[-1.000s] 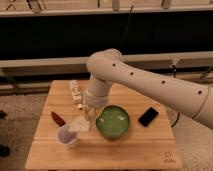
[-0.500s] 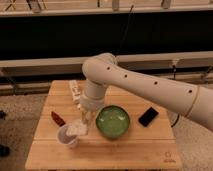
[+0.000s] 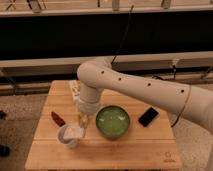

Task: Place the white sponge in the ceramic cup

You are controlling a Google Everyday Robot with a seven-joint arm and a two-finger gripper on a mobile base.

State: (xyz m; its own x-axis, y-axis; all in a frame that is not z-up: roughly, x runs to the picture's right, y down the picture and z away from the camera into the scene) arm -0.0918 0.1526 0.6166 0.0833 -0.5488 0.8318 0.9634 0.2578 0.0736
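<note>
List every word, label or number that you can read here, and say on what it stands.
None can be read.
Label on the white tube: too blurred.
Small mark at the table corner: too blurred.
The gripper, at the ceramic cup, shows no text.

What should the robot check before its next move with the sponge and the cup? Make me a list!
1. Is the tool at the ceramic cup? Ok: it hangs just above the cup's right rim.
2. Is the white sponge at the cup's mouth? Ok: something white sits at the opening.
3. Is the sponge all the way down inside? Cannot tell.
4. Is the cup upright on the table? Ok.
5. Is the green bowl out of the way? Ok: it stands to the right of the cup, apart from it.
</note>
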